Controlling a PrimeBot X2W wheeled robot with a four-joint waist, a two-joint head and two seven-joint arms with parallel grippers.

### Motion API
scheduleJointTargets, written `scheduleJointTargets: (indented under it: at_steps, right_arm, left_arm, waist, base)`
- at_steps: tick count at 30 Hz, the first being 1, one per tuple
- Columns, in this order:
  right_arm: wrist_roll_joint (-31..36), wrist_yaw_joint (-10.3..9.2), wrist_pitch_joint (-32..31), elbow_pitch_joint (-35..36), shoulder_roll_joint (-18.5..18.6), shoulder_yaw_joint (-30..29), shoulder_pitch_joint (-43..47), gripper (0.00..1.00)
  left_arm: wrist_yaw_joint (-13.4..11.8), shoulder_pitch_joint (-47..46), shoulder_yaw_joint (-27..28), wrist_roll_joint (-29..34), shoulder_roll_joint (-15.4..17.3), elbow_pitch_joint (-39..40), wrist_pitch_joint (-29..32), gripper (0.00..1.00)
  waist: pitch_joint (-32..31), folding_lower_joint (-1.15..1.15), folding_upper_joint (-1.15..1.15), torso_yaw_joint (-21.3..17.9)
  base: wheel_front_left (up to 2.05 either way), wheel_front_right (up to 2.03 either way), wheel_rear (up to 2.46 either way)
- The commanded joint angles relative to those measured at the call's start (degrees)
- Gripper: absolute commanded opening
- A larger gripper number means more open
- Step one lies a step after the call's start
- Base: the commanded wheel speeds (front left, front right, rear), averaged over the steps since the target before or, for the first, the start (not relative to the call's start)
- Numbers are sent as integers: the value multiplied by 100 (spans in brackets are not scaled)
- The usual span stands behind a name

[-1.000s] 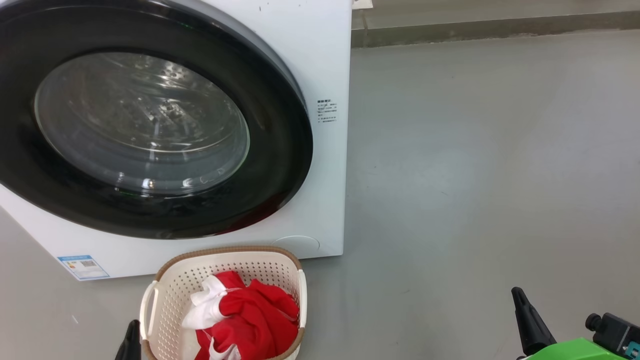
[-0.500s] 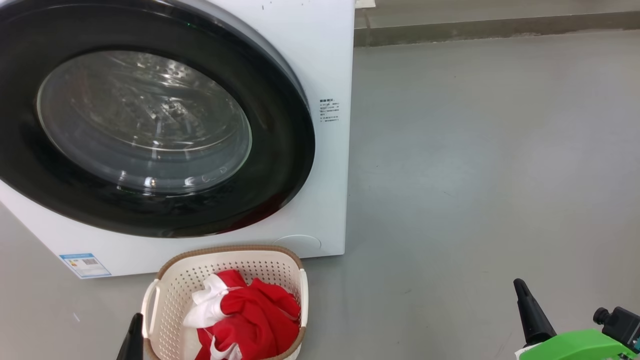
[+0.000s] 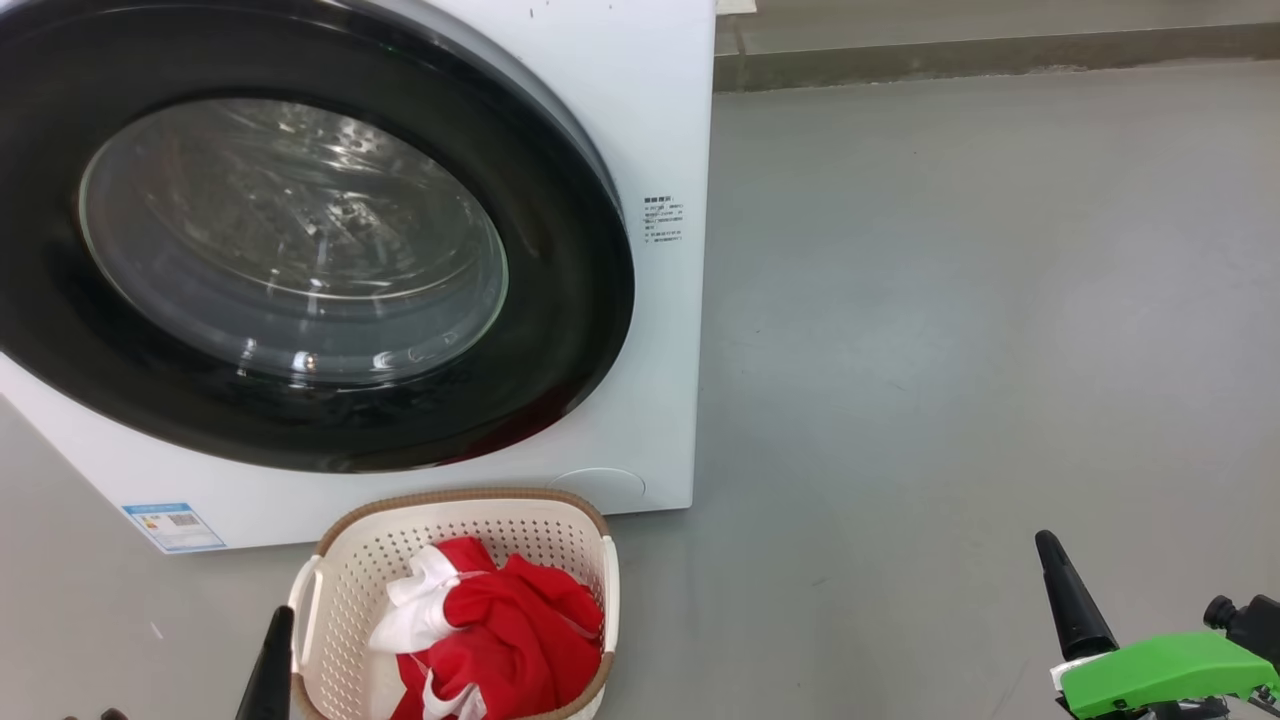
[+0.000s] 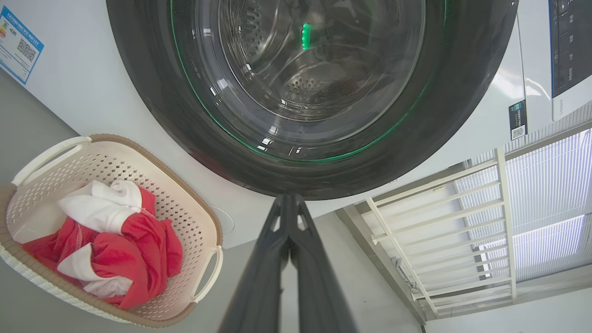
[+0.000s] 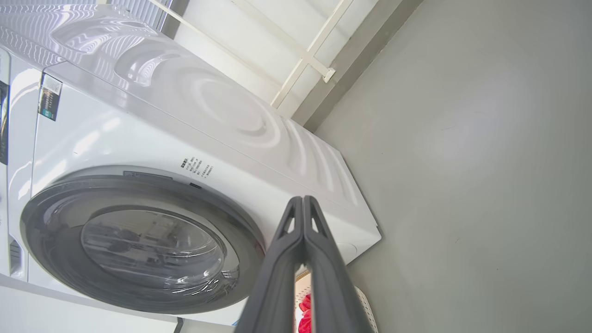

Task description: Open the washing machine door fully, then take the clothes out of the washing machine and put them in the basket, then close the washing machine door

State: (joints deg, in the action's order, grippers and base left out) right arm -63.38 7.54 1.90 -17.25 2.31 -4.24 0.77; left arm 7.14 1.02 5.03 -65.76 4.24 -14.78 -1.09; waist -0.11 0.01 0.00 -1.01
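Both end effectors have risen a little in the head view since a second ago, more than the camera's own slight shift explains. Left end effector [image 3: 283, 615] has its two long dark fingers pressed together and holds nothing, its tip just beside the left handle of the basket [image 3: 460, 497]. Right end effector [image 3: 1047, 545] is likewise closed and empty, over bare grey floor [image 3: 950, 300], well apart from the basket, with a bright green housing [image 3: 1150, 672] behind its fingers. The basket is a cream-white perforated plastic tub, a rounded rectangle with a brown woven-look rim. It stands on the floor just in front of the washing machine [image 3: 660, 120]. In it lie the clothes [image 3: 500, 640], soft crumpled red fabric with white parts. The washing machine door [image 3: 570, 300] sits closed against the smooth white cabinet. It is a wide glossy black ring around bulging clear glass, through which the perforated steel drum [image 4: 314, 88] shows. A small blue label [image 3: 172, 527] marks the cabinet's lower left corner.
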Motion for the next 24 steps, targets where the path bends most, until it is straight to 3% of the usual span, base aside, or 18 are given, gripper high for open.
scheduleJointTargets:
  at_steps: [1, 24]
  right_arm:
    - [-162, 2, -37, 174, 104, 54, -264, 0]
    - [-1610, -2, -428, 254, 105, -60, -486, 0]
  left_arm:
    - [23, -248, 108, -127, 34, 123, 37, 0]
    - [29, -495, 131, -1440, -55, 98, 415, 0]
  waist:
    - [1, 0, 0, 2]
    - [15, 0, 0, 54]
  base:
    - [0, 0, 0]
    - [0, 0, 0]
